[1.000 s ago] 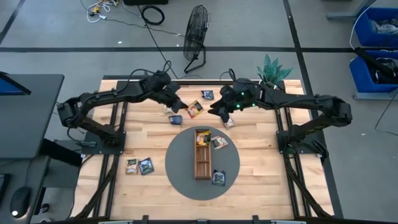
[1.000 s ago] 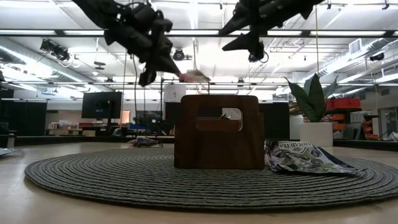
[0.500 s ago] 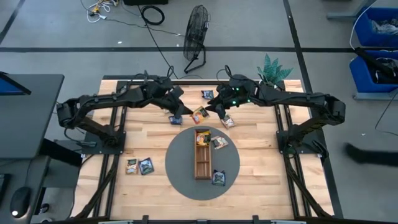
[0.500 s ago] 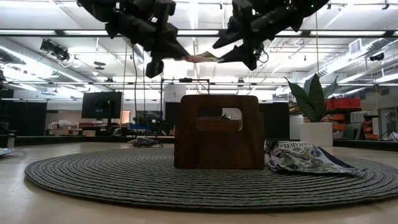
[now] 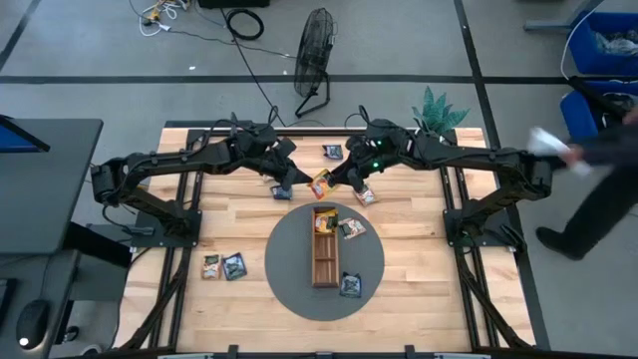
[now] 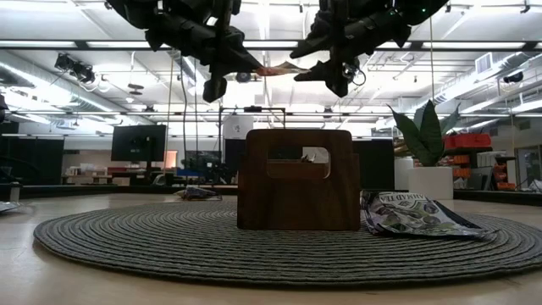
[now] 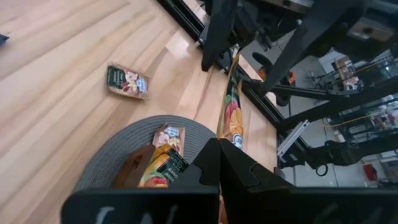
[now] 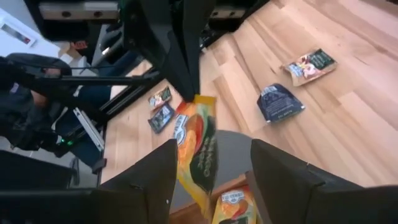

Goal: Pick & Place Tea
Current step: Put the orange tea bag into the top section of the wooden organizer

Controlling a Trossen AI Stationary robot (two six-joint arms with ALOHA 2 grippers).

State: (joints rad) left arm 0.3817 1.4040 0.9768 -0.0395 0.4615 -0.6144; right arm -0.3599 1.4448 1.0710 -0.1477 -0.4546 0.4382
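An orange tea sachet (image 5: 319, 184) hangs in the air above the table's far middle, between my two grippers. My left gripper (image 5: 298, 185) is shut on it. My right gripper (image 5: 342, 180) is open, and in its wrist view its fingers stand on either side of the sachet (image 8: 196, 140) without touching it. The long wooden tray (image 5: 324, 247) lies on a round grey mat (image 5: 289, 271) and has an orange sachet at its far end (image 5: 324, 217). Other sachets lie flat on the mat (image 5: 351, 228) and on the wood (image 5: 365, 195). My left gripper pinches the orange sachet between its two fingers by the edge nearest it (image 7: 225, 138), coming from the table's left. The sachet is lifted clear and sticks out about level (image 6: 275, 69) toward the right gripper.
Loose sachets lie at the table's far edge (image 5: 332, 152), under the left gripper (image 5: 282, 191), on the mat's near side (image 5: 350, 285) and near the left edge (image 5: 223, 266). A potted plant (image 5: 436, 112) stands at the far right corner. A person (image 5: 598, 170) walks past on the right.
My left gripper has carried the orange sachet up and toward the table's right. My right gripper has hardly moved, and its open fingers now stand on either side of the sachet's free end. A person has come into view at the right.
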